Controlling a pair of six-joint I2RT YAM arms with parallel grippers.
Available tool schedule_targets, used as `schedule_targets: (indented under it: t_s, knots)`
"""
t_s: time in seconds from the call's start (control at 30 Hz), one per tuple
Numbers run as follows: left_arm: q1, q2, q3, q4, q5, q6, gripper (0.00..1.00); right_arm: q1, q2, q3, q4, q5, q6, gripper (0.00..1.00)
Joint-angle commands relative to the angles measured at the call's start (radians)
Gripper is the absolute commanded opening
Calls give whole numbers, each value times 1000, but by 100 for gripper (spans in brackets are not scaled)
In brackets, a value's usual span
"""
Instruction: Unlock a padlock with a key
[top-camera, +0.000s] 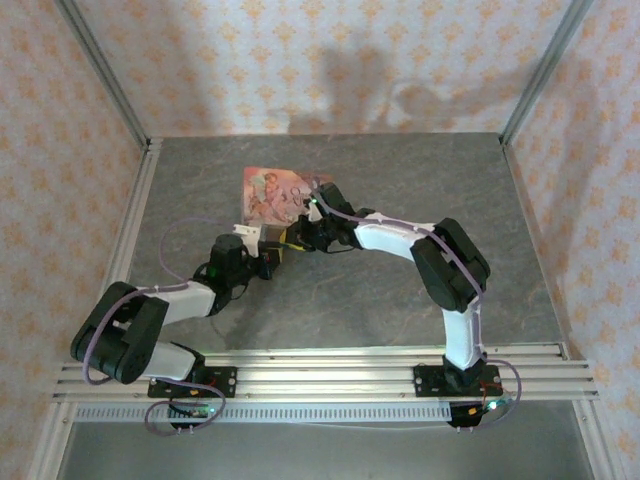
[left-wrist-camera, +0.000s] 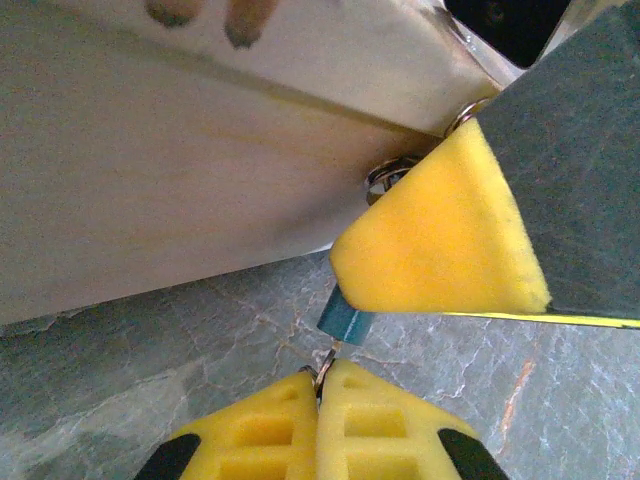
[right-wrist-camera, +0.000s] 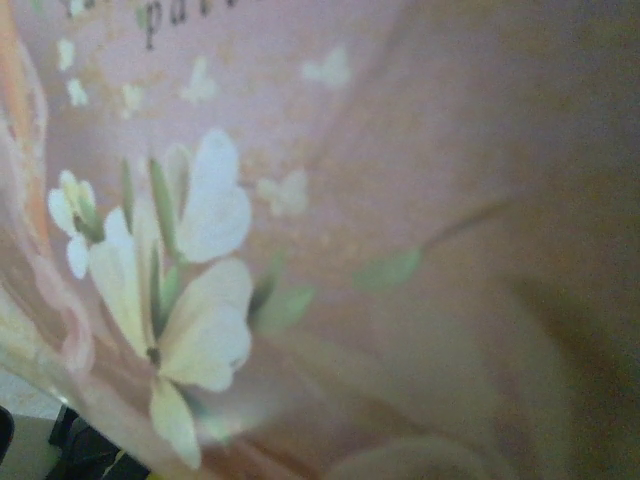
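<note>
The small blue padlock (left-wrist-camera: 345, 320) hangs at the front of the pink tin box (top-camera: 272, 192), whose pale side wall (left-wrist-camera: 150, 180) fills the upper left of the left wrist view. A yellow finger (left-wrist-camera: 440, 240) of my right gripper (top-camera: 297, 240) lies flat over the padlock's upper part and grips it. The silvery shackle (left-wrist-camera: 390, 178) peeks out beside that finger. My left gripper (left-wrist-camera: 322, 372) is shut on the thin metal key (left-wrist-camera: 330, 358). The key's tip points up at the padlock's lower end and just reaches it. The right wrist view looks closely at the box's flowered lid (right-wrist-camera: 200, 300).
The box stands mid-table on the grey marbled table top (top-camera: 400, 180), with both arms meeting at its near edge. Aluminium rails (top-camera: 320, 375) run along the near side and patterned walls enclose the other sides.
</note>
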Motion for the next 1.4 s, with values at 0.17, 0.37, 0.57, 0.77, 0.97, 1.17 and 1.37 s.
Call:
schedule_targets:
  t_s: [0.17, 0.37, 0.57, 0.77, 0.97, 1.17, 1.37]
  knots:
    - [-28, -25, -56, -64, 20, -1, 0, 23, 49, -46, 79, -65, 159, 12]
    - [-28, -30, -60, -78, 13, 0, 0, 25, 40, -60, 94, -53, 169, 28]
    - [-29, -34, -63, -92, 4, 0, 0, 25, 12, -86, 105, -22, 175, 40]
    - [-28, -41, -60, -112, -22, -7, 0, 25, -27, -124, 119, 38, 181, 40]
    - [-29, -45, -60, -118, -31, -12, 0, 45, -96, -178, 90, 176, 179, 42]
    - [-29, -50, -58, -127, -20, -15, 0, 93, -119, -216, 121, 271, 186, 46]
    - [-29, -76, -57, -150, -15, -18, 0, 125, -107, -259, 248, 319, 240, 48]
